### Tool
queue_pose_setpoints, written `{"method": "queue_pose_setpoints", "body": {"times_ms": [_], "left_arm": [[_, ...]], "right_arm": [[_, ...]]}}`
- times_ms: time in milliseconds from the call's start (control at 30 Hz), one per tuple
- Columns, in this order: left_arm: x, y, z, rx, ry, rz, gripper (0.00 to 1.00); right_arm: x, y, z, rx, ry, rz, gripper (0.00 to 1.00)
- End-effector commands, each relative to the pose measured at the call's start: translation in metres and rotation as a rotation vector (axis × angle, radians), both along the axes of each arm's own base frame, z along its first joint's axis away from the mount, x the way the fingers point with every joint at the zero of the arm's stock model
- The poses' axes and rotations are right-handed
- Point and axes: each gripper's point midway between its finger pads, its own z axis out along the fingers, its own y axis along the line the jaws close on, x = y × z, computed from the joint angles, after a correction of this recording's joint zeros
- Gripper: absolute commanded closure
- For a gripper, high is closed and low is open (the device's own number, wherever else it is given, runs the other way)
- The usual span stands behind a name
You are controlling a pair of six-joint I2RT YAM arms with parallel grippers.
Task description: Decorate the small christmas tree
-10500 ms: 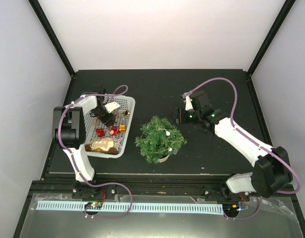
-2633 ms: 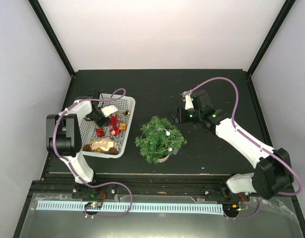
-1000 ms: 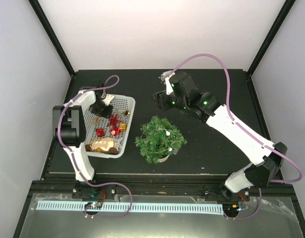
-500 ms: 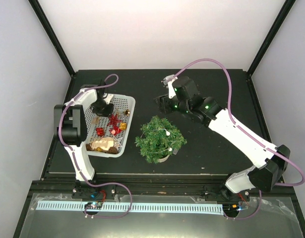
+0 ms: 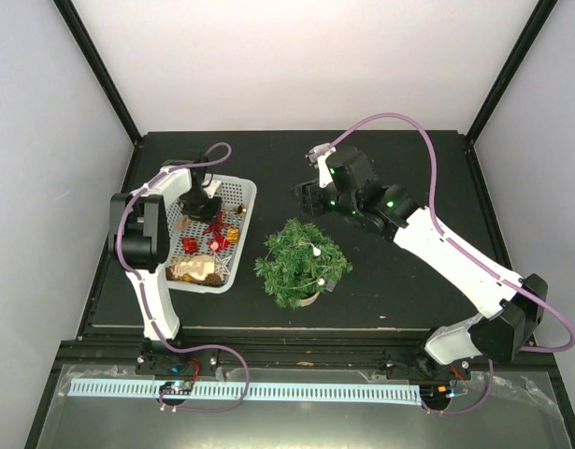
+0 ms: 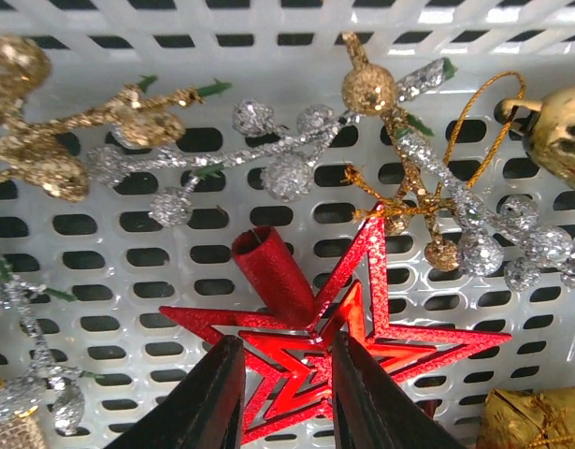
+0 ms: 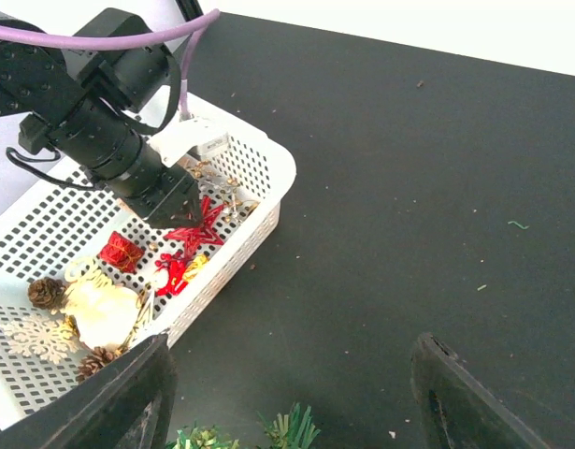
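The small christmas tree stands mid-table in its cream pot; only its top sprigs show in the right wrist view. My left gripper is down in the white perforated basket, its fingers narrowly apart and open just over the middle of a red glitter star topper with a red cone socket. From the right wrist view the star sits right under the left gripper. My right gripper hangs open and empty over bare table behind the tree, between basket and tree top.
The basket also holds silver berry sprigs, gold glitter sprigs, a gold bell, a gold gift box, a red gift box, pinecones and a white snowflake. Black posts frame the table.
The right arm swung from the right of the tree to behind it, then settled lower. The left gripper moved onto the red star, and the basket slid a little to the right.
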Motion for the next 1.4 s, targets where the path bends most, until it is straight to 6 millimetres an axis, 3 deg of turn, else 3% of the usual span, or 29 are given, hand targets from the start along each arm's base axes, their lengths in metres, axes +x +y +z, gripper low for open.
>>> {"method": "queue_pose_setpoints", "body": {"times_ms": [0,233,467,633,767,833,1033,1200,1367], "left_arm": [[0.009,-0.002,-0.006,0.038,-0.015,0.012,0.72],[0.007,0.001,-0.013,0.126,-0.049,-0.107,0.76],[-0.001,0.014,-0.015,0.237,-0.093,-0.38,0.81],[0.006,0.031,-0.006,0.389,-0.182,-0.579,0.84],[0.017,0.037,0.012,0.486,-0.29,-0.729,0.88],[0.027,0.038,0.031,0.49,-0.347,-0.716,0.89],[0.037,0.024,0.085,0.257,-0.379,-0.507,0.87],[0.028,0.019,0.076,0.154,-0.294,-0.323,0.72],[0.005,0.004,0.05,0.028,-0.165,-0.198,0.69]], "right_arm": [[-0.002,-0.002,0.014,0.042,-0.028,0.005,0.3],[-0.003,-0.003,0.009,0.036,-0.024,0.007,0.3],[-0.001,-0.005,0.009,0.035,-0.029,0.008,0.3],[-0.001,-0.004,0.008,0.04,-0.023,0.014,0.3],[-0.002,-0.003,0.006,0.039,-0.018,0.016,0.3],[-0.002,-0.003,0.006,0.038,-0.018,0.016,0.3],[0.0,-0.003,0.006,0.04,-0.02,0.014,0.3],[0.001,-0.002,0.007,0.04,-0.021,0.015,0.3],[0.001,-0.002,0.007,0.039,-0.021,0.015,0.3]]}}
